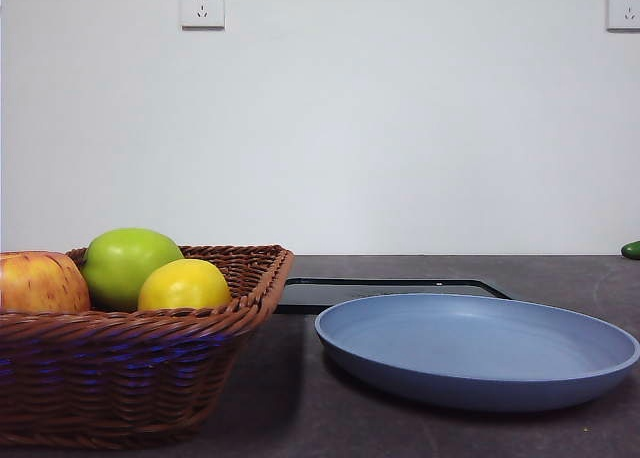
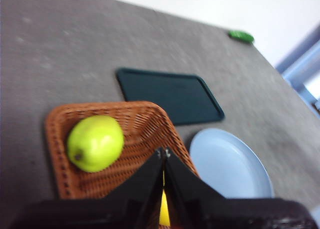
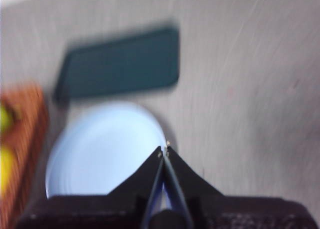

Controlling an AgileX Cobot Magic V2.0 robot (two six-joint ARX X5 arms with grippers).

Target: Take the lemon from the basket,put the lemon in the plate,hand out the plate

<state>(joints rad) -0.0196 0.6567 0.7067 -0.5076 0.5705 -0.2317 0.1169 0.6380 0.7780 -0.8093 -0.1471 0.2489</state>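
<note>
The yellow lemon lies in the brown wicker basket at the front left, beside a green apple and a red-yellow apple. The light blue plate sits empty to the basket's right. In the left wrist view my left gripper is shut and hangs above the basket; a sliver of the lemon shows behind its jaws. In the right wrist view, which is blurred, my right gripper is shut above the plate's edge. Neither gripper shows in the front view.
A flat black tray lies behind the plate, also in the left wrist view. A small green object sits at the table's far right edge. A white wall with two sockets stands behind the table.
</note>
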